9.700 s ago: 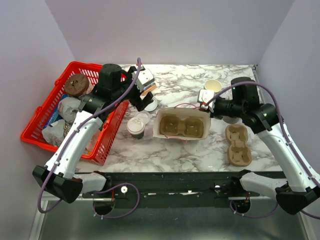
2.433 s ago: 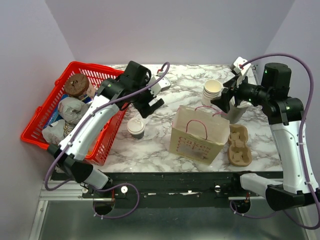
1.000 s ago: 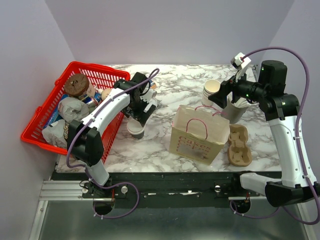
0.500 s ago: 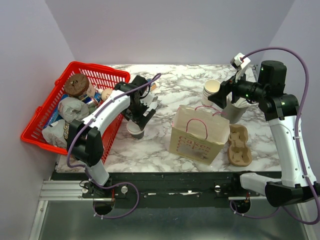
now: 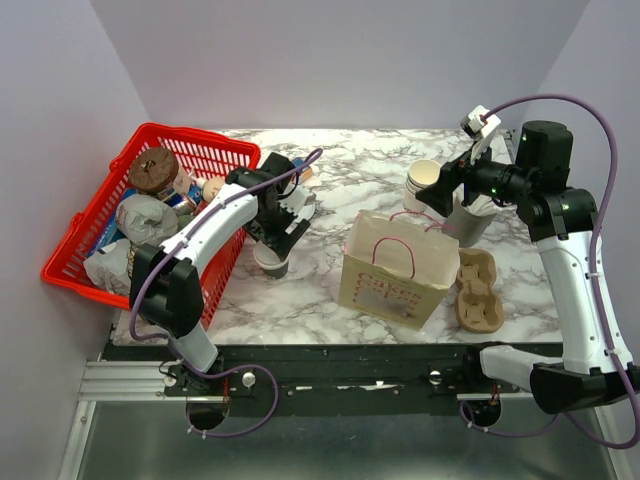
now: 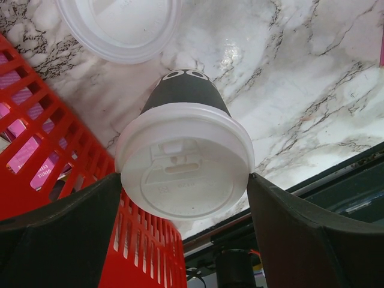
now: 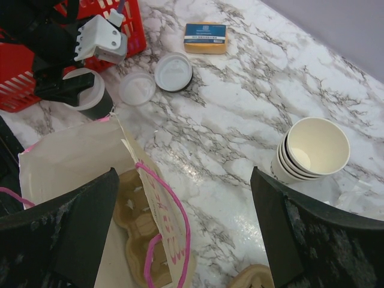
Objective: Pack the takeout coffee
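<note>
Takeout coffee (image 6: 185,162) sits inside left gripper (image 6: 185,180), whether clamped I cannot tell; right gripper (image 7: 184,174) spread wide.

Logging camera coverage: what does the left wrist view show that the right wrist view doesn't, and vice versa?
Left wrist only: the sip slot on the lid of the takeout coffee. Right wrist only: the open paper bag holding a carrier, the stack of cups, a blue box. Both: the coffee flanked by the left gripper, the red basket, a loose lid.
</note>
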Controlling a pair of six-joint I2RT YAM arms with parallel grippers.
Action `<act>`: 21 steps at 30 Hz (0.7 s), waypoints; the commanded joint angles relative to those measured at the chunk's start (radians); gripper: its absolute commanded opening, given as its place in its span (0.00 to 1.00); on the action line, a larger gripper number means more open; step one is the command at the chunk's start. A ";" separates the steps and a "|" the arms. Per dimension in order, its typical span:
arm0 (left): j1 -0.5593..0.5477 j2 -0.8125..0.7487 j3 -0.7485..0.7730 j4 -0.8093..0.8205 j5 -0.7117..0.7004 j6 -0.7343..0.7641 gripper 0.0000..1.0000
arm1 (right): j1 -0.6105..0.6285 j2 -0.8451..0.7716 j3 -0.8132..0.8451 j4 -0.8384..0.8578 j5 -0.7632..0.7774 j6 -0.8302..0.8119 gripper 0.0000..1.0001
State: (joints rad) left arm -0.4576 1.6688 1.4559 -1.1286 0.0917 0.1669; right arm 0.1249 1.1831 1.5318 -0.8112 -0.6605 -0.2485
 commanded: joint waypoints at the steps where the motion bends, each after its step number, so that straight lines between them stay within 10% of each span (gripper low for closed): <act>1: 0.002 -0.035 -0.040 0.032 0.008 0.017 0.90 | 0.001 -0.008 -0.019 0.021 -0.024 -0.008 1.00; 11: -0.026 -0.076 -0.121 0.085 -0.010 0.039 0.86 | 0.001 -0.001 -0.029 -0.040 -0.005 -0.103 1.00; 21: -0.033 -0.133 -0.091 0.053 0.042 0.056 0.61 | -0.001 0.115 0.062 -0.350 -0.025 -0.366 0.98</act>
State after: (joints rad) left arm -0.4854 1.5780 1.3529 -1.0401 0.0906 0.2123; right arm 0.1249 1.2739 1.5772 -1.0092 -0.6712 -0.4942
